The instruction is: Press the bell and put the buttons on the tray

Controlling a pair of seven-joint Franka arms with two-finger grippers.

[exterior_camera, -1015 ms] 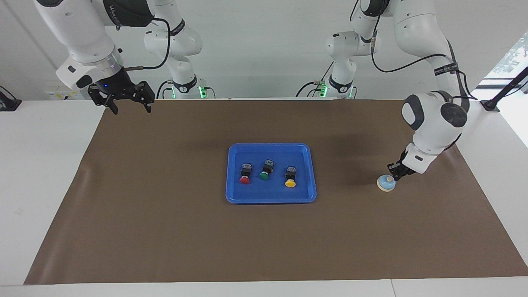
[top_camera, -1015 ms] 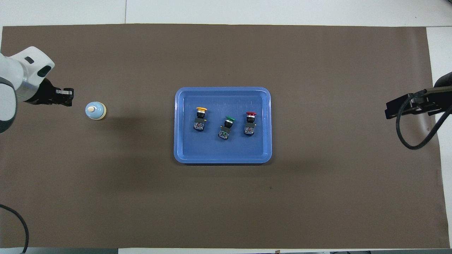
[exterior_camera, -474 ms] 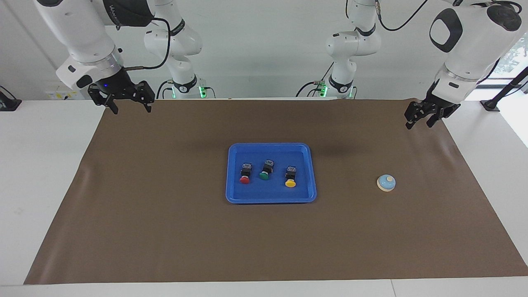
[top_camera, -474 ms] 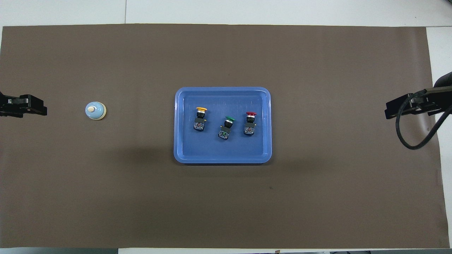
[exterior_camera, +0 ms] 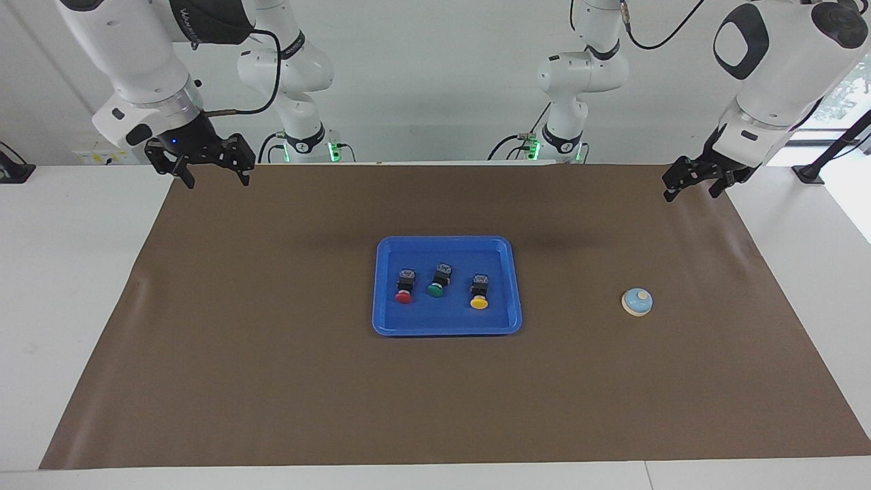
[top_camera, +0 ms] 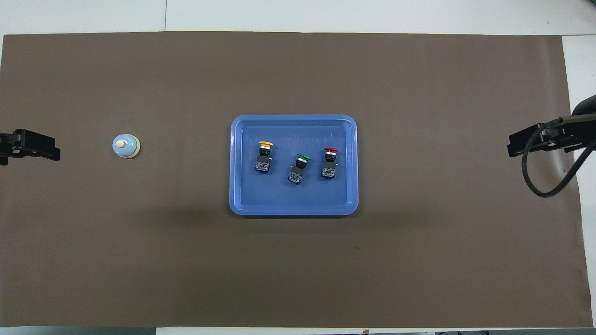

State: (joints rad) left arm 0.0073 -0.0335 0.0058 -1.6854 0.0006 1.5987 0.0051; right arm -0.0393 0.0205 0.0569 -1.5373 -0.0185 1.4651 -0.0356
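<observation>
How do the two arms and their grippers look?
Both arms are glossy white with dark grey joint caps and black cables along them. The left gripper and right gripper are black; a small blue light glows above the right one.

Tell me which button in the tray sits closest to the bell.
The yellow button: it lies at the tray's end toward the bell; green sits mid-tray, red farthest.

Bright even light, soft shadows, sharp
</observation>
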